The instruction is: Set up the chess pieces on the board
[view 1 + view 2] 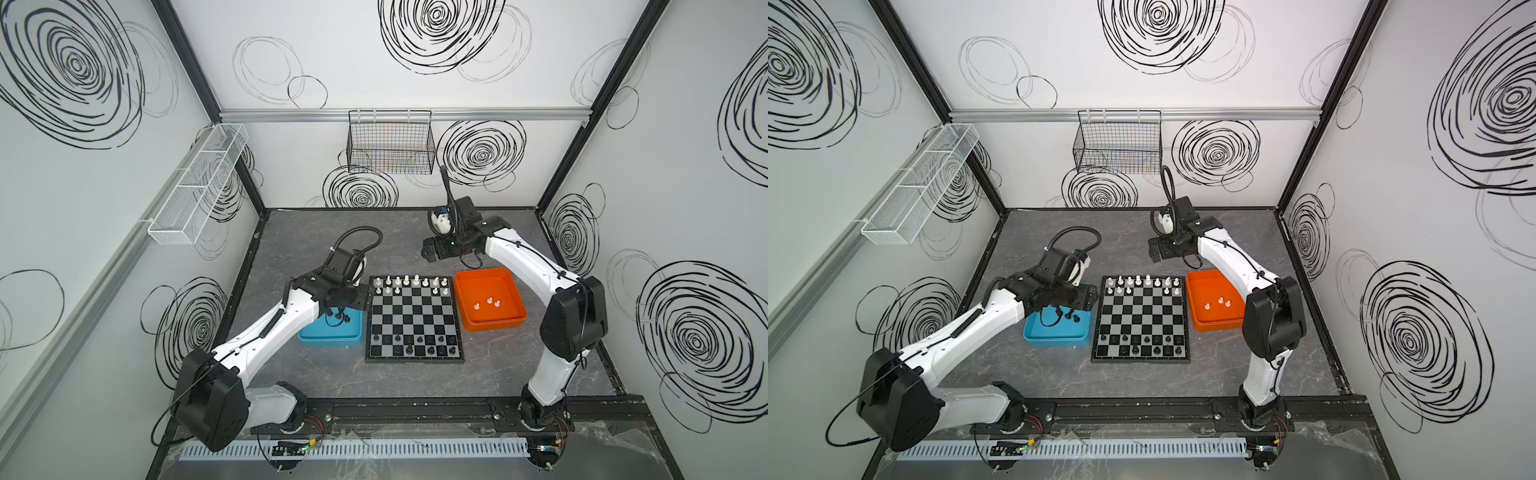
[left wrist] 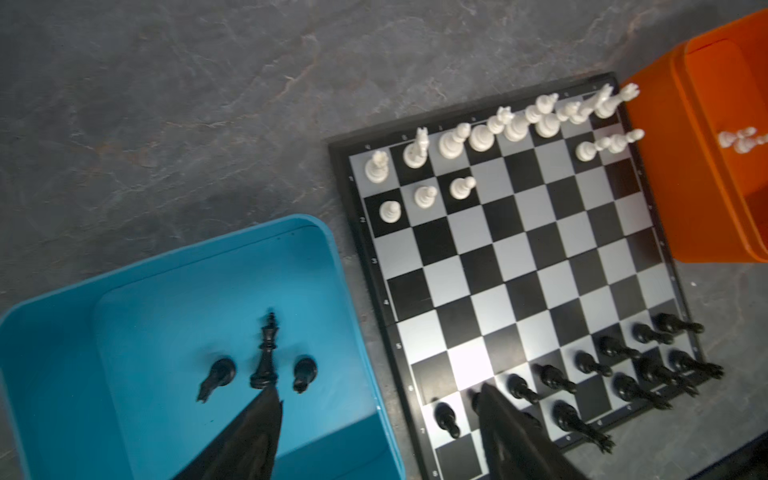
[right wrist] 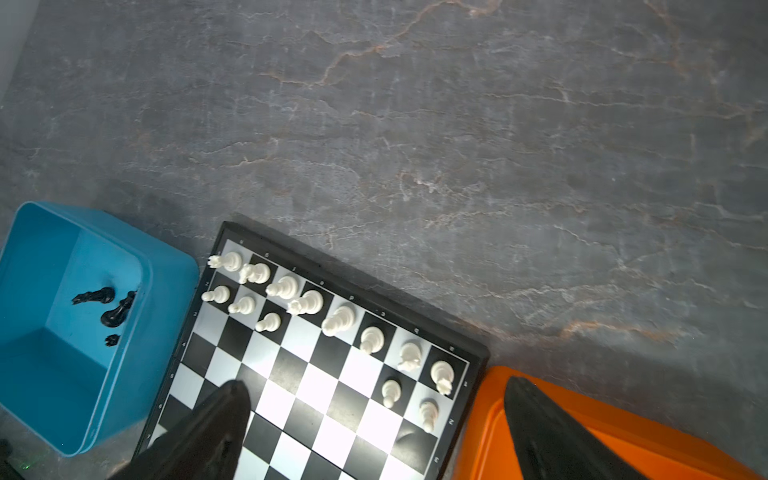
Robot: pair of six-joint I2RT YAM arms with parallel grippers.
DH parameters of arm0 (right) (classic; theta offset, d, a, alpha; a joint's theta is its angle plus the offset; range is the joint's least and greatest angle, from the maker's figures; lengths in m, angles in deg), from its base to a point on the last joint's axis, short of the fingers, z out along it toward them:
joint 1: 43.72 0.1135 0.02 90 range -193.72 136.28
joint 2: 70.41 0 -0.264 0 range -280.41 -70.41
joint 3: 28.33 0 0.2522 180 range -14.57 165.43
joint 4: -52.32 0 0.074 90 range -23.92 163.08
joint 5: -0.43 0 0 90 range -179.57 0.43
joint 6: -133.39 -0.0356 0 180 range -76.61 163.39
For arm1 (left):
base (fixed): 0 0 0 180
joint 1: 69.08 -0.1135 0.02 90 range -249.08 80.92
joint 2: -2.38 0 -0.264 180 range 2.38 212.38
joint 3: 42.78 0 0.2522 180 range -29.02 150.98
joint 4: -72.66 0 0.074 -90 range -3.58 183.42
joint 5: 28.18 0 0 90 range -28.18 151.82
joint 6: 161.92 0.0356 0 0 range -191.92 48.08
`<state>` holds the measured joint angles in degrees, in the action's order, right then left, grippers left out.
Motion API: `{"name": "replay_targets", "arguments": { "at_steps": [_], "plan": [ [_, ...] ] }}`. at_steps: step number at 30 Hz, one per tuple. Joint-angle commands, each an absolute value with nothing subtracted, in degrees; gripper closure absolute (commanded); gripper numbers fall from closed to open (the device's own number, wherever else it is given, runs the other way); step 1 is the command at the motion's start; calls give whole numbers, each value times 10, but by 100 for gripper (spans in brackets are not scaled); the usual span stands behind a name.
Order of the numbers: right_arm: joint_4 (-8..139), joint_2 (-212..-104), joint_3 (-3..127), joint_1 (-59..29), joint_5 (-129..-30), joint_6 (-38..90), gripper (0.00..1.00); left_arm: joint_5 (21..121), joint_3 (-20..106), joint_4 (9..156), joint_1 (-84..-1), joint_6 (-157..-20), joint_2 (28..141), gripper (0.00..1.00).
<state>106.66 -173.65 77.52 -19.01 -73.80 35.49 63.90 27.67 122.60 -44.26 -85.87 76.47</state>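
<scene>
**Both grippers open, free margins around the board**

In both top views the board [image 1: 413, 318] lies in the middle of the tabletop [image 1: 415, 386]. The white pieces [image 1: 411, 282] stand along its far edge and the black pieces [image 1: 411, 345] along its near edge. The four rows between them are bare. The blue tray [image 1: 328, 343] sits just beside the left edge and the orange tray [image 1: 490, 326] just beside the right edge, each with a thin strip of tabletop between. Three white pawns [image 1: 489, 302] lie in the orange tray. Broad bare tabletop stretches behind the board and in front of it. The left gripper [image 1: 361, 301] hangs over the line where blue tray and board meet. The right gripper [image 1: 1154, 251] hangs beyond the far edge.

In the left wrist view the left gripper [image 2: 378, 390] has its jaws spread wide and holds nothing. One finger is over the blue tray [image 2: 62, 374], the other over the board corner where black pieces stand. Three black pieces rest in this tray, the black king [image 2: 266, 353] between the two others.

In the right wrist view the right gripper [image 3: 376, 382] is also wide apart and empty. One finger is above the board [image 3: 291, 365], the other above the orange tray [image 3: 490, 415]. In the second white row three squares are free between the pawns.
</scene>
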Motion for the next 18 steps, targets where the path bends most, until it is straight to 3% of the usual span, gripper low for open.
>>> {"name": "replay_targets", "arguments": {
  "at_steps": [1, 4, 11, 18],
  "plan": [
    [1055, -1726, 794, -184, -728, 363, 0, 639, 282, 1245, -485, -845, 753, 12],
    [1055, -1727, 793, -169, -713, 365, 3, 631, 268, 1251, -530, -851, 757, 6],
    [1042, -1721, 763, -152, -709, 353, 6, 611, 252, 1262, -592, -871, 786, 4],
    [1037, -1705, 780, -168, -698, 316, 1, 623, 259, 1279, -609, -871, 859, 9]
  ]
}}
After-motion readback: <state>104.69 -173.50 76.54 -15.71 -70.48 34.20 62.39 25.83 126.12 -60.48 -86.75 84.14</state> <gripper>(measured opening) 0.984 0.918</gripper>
